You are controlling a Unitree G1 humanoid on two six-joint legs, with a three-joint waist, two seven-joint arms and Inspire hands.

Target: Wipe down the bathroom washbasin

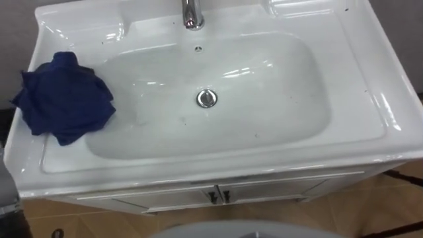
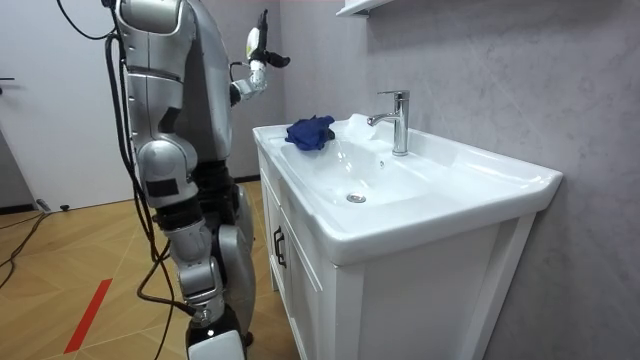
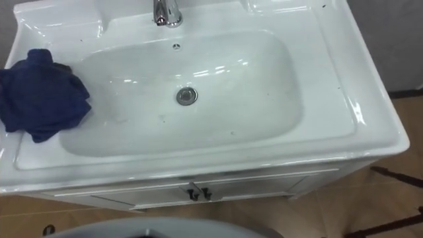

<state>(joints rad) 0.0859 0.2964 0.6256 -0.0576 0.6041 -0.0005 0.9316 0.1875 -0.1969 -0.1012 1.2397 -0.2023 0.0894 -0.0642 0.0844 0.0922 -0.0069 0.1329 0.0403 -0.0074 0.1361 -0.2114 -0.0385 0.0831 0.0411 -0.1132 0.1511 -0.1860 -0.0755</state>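
Nearest comes the basin (image 1: 198,162), blue cloth (image 1: 65,98) bunched on its left ledge, left hand (image 2: 257,50) raised beyond that end, fingers spread.

glossy basin (image 1: 370,86), cloth rag (image 1: 63,99) (matt), chrome tap (image 1: 192,13)

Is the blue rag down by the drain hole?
No, the blue rag lies bunched on the basin's left rim, away from the drain.
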